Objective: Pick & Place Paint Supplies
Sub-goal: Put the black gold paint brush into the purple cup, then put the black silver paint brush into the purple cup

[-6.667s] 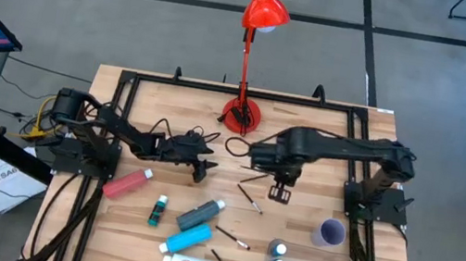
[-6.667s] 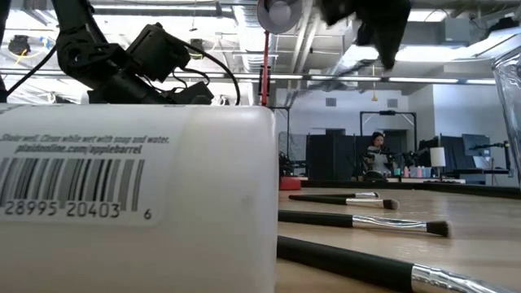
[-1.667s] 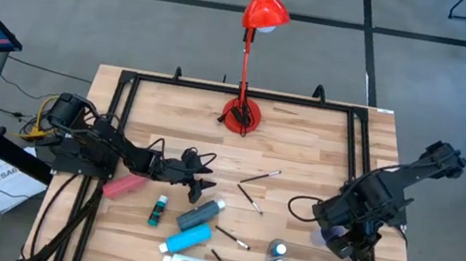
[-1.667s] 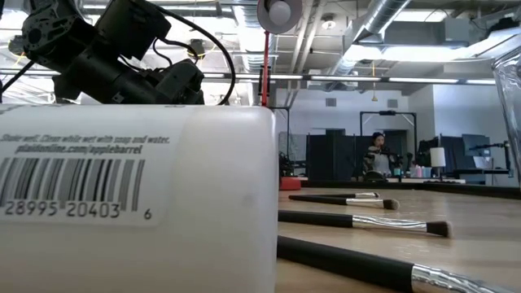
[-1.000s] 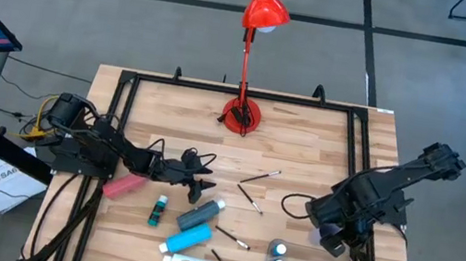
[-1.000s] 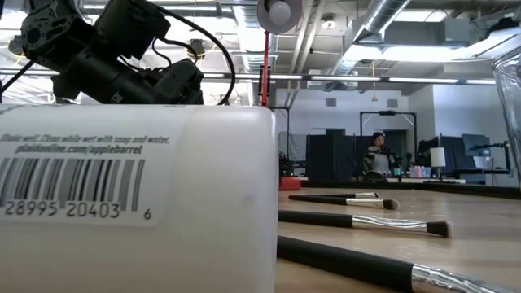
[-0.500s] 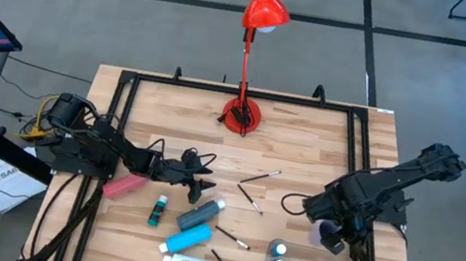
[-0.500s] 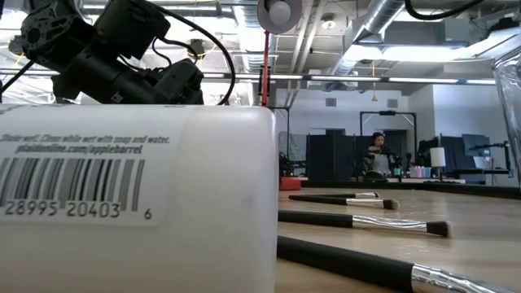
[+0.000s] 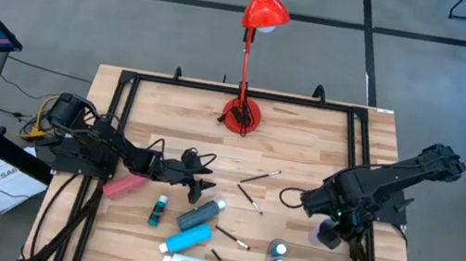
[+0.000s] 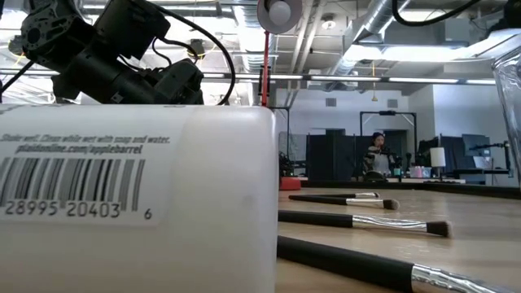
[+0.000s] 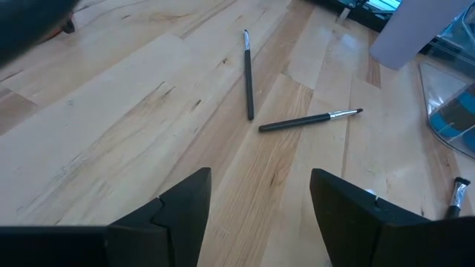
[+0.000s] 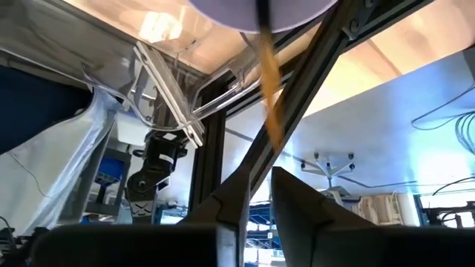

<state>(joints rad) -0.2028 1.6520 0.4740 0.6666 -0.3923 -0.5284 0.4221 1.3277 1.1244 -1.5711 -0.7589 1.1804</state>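
Paintbrush (image 12: 269, 81) at your right gripper (image 12: 257, 194), thin, fingers slightly parted, white bottle (image 10: 134, 199) label reads "28995 20403", left gripper (image 11: 256, 215) open, empty.

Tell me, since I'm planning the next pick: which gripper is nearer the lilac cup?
The right gripper, directly over the lilac cup. The left gripper hovers far across the table by the teal tube.
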